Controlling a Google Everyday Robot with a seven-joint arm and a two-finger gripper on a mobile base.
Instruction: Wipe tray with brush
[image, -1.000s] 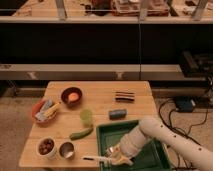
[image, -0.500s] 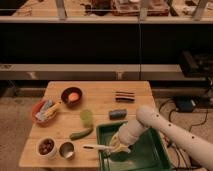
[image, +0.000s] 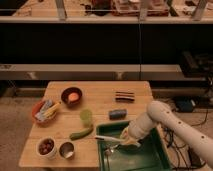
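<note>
Camera view shows the big dark-green plastic tray sitting at the near right corner of the wooden table. The white robot gripper is low over the tray's left side, pinching the thin whitish stick brush, which pokes out left across the rim. If it pushes sideways too hard, the brush could catch on the rim and slip out.

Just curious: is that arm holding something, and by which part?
The gripper over the tray seems to hold the brush by its right end.
</note>
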